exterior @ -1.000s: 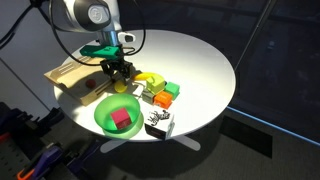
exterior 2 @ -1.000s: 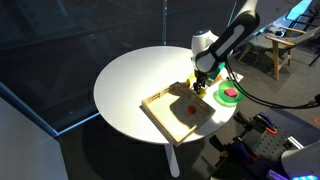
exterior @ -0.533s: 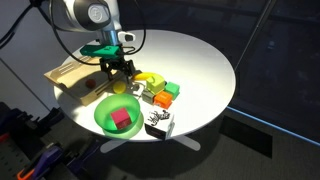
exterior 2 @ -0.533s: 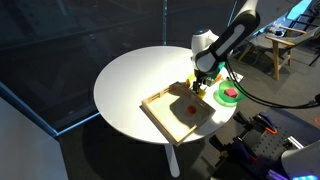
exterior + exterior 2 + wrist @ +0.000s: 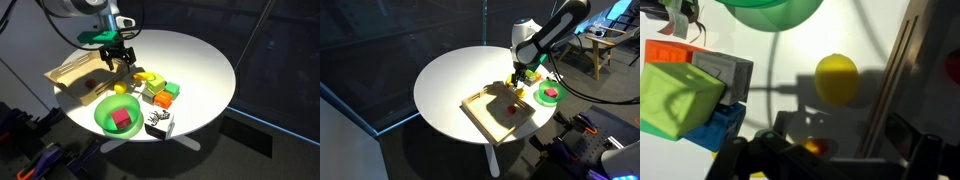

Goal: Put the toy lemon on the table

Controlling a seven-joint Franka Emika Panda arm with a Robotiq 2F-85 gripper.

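The toy lemon lies by itself on the white table, between the green bowl and the wooden tray. In an exterior view the lemon sits just beyond the bowl's rim. My gripper hangs above it, open, with nothing between its fingers. In the wrist view the two dark fingers frame the bottom edge, and the lemon lies on the table well beyond them. In the other exterior view the gripper hovers over the table's far right part.
A green bowl with a magenta block stands near the table's edge. Beside the lemon are a banana, coloured blocks and a wooden tray. The tray holds a small red fruit. A black-and-white object lies at the rim.
The gripper has opened and let go of the lemon, then risen straight up. The lemon now rests on the table.
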